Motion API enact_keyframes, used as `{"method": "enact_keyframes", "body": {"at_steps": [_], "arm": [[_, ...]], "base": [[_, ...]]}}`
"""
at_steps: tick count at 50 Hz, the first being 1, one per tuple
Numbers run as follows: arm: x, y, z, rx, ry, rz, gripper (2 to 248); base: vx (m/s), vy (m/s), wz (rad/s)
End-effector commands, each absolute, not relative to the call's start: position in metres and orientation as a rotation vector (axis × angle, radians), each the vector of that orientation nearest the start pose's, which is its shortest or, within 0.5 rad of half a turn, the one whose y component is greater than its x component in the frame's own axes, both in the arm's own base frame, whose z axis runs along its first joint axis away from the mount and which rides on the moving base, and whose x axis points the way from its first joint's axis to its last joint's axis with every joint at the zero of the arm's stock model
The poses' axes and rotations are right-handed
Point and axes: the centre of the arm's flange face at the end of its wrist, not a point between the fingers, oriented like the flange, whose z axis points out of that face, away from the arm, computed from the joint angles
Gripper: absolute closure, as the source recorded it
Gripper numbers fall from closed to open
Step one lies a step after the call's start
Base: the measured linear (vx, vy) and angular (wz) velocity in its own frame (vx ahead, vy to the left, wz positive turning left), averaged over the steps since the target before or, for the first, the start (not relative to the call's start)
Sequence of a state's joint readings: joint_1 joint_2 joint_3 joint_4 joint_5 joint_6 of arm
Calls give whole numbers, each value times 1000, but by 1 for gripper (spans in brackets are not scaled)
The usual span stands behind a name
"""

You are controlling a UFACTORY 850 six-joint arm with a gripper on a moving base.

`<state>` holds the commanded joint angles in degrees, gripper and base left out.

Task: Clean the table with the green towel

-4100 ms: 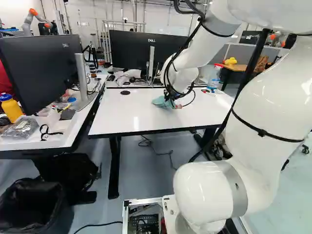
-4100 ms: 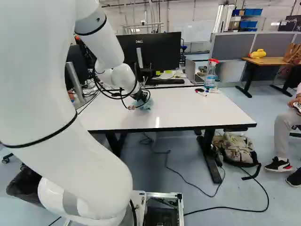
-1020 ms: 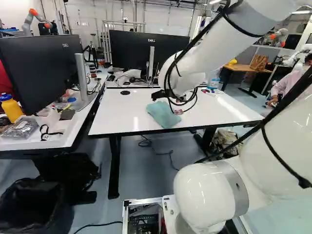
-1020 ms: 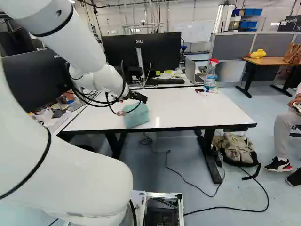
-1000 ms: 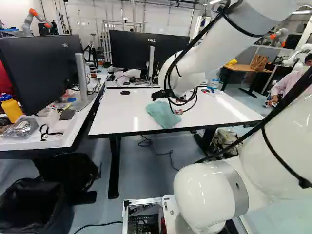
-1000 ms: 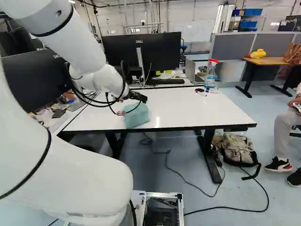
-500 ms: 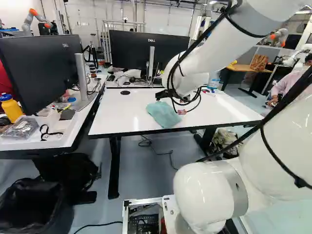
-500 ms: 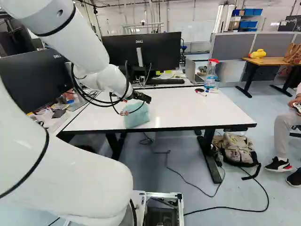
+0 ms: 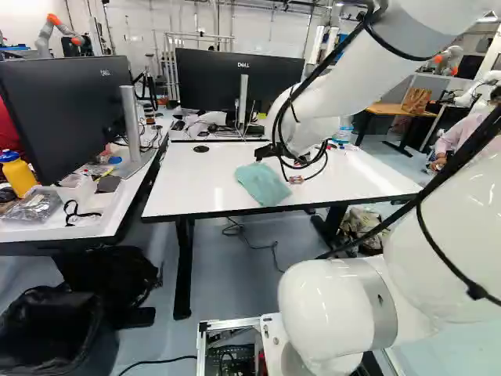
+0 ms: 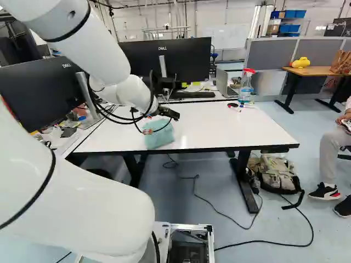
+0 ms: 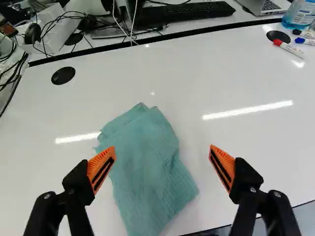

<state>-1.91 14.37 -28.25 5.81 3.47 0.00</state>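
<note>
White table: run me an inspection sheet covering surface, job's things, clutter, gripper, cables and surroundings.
Surface: white table glossy, with light reflections; stains, nothing seen.
Job's things: green towel lying on it, slightly rumpled.
Clutter: markers and spray bottle near its far right corner, right base view.
Gripper: open, not holding the towel.
Cables: black cable on the floor.
Surroundings: monitor behind, backpack on the floor.
</note>
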Motion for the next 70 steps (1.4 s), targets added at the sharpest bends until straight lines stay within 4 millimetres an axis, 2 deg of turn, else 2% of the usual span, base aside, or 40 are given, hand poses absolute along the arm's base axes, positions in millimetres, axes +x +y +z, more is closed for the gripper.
{"method": "enact_keyframes", "body": {"at_steps": [34, 70], "arm": [[358, -12, 452, -2840, 174, -1306, 3], [332, -8, 416, -2761, 114, -1504, 3]], "base": [[0, 0, 0], [0, 0, 0]]}}
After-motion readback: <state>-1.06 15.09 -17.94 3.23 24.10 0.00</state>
